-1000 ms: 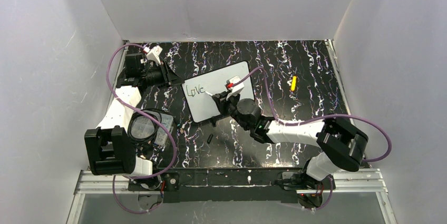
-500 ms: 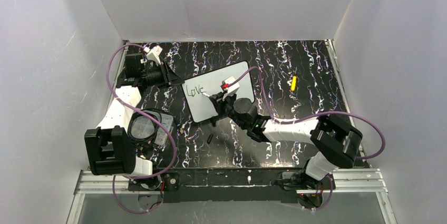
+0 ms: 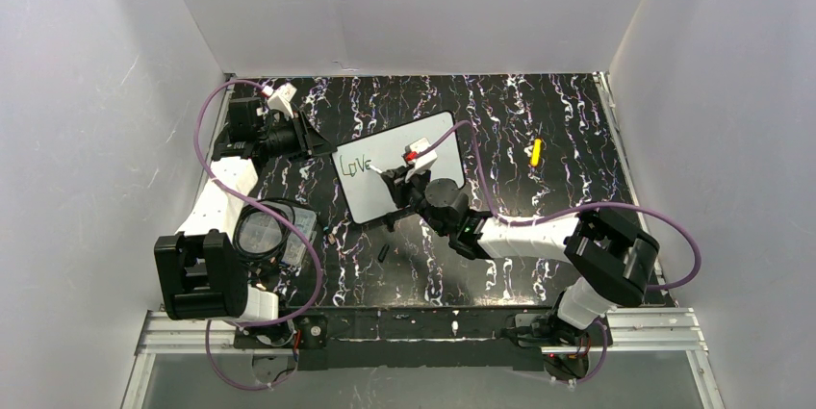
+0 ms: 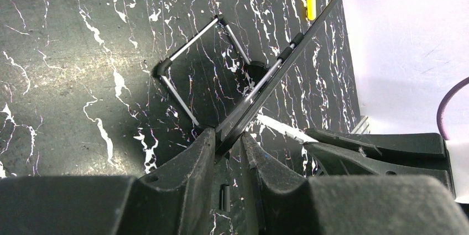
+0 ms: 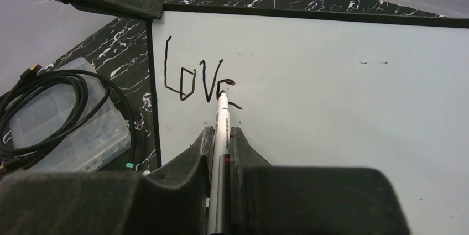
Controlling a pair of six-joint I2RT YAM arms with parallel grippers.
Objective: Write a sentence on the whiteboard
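The whiteboard (image 3: 396, 175) stands tilted on the black marbled table, with "Love" in black at its upper left (image 5: 199, 77). My left gripper (image 3: 313, 140) is shut on the board's left edge; in the left wrist view (image 4: 228, 138) the board's edge (image 4: 276, 66) shows edge-on between the fingers. My right gripper (image 3: 399, 178) is shut on a silver-white pen (image 5: 221, 130). The pen's tip touches the board at the last letter (image 5: 223, 95). The board's wire stand (image 4: 188, 58) shows behind it.
A yellow pen (image 3: 536, 151) lies at the right of the table. A clear plastic box with a coiled black cable (image 3: 274, 236) sits at the left. A small black cap (image 3: 383, 253) lies in front of the board. White walls enclose the table.
The right gripper with the pen has shifted slightly left on the board, and the last letter has grown from a "c" shape into an "e". The left arm has not moved.
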